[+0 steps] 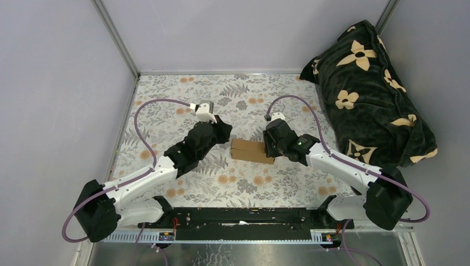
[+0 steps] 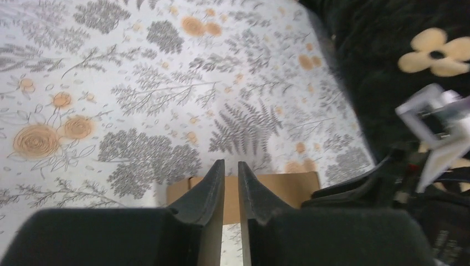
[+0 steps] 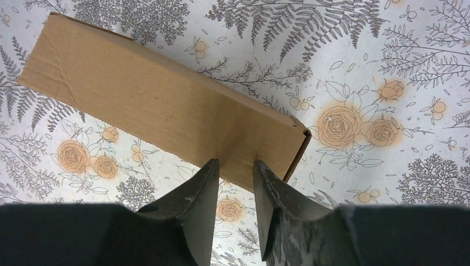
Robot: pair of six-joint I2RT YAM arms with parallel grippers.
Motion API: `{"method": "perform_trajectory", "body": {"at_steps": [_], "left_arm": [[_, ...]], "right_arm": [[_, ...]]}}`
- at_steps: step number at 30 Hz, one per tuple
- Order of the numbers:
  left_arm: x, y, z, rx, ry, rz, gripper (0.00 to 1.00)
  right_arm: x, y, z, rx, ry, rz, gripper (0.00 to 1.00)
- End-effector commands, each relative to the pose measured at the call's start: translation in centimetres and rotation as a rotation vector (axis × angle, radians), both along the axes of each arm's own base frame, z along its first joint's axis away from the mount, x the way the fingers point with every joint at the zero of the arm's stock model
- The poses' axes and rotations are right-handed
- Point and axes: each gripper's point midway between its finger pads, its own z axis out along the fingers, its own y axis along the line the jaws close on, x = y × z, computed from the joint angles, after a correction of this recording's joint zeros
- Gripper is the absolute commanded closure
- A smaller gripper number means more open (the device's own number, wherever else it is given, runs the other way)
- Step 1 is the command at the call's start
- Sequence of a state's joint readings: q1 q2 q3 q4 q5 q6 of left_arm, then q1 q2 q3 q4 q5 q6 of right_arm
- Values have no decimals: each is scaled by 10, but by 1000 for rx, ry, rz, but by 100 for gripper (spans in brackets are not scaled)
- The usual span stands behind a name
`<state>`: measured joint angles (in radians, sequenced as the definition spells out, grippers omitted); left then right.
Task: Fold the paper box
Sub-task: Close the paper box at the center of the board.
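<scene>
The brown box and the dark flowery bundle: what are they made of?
The paper box looks like plain brown cardboard: matte, with fine ribbed lines and a raw cut edge. The dark bundle looks like soft plush fabric, probably fleece: fuzzy, puffy folds with cream flowers.

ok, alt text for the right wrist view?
A brown paper box lies diagonally on a floral tablecloth, upper left to lower right. The right gripper, its dark fingers slightly parted, points at the box's near long edge.
</scene>
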<state>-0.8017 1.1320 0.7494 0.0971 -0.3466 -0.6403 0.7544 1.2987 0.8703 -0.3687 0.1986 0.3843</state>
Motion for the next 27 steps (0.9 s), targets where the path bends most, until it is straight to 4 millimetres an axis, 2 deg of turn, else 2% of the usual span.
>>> {"method": "perform_trajectory", "body": {"at_steps": [1, 8, 15, 27], "left_arm": [[-4, 4, -40, 79, 63, -47, 81], [-4, -4, -43, 82, 64, -90, 89], [-1, -12, -43, 114, 74, -128, 91], [-8, -14, -74, 107, 124, -146, 91]], "right_arm": [[-12, -23, -24, -124, 90, 0, 63], [-12, -23, -25, -128, 91, 4, 63], [-12, -20, -28, -121, 99, 10, 63], [-14, -20, -33, -112, 106, 11, 63]]}}
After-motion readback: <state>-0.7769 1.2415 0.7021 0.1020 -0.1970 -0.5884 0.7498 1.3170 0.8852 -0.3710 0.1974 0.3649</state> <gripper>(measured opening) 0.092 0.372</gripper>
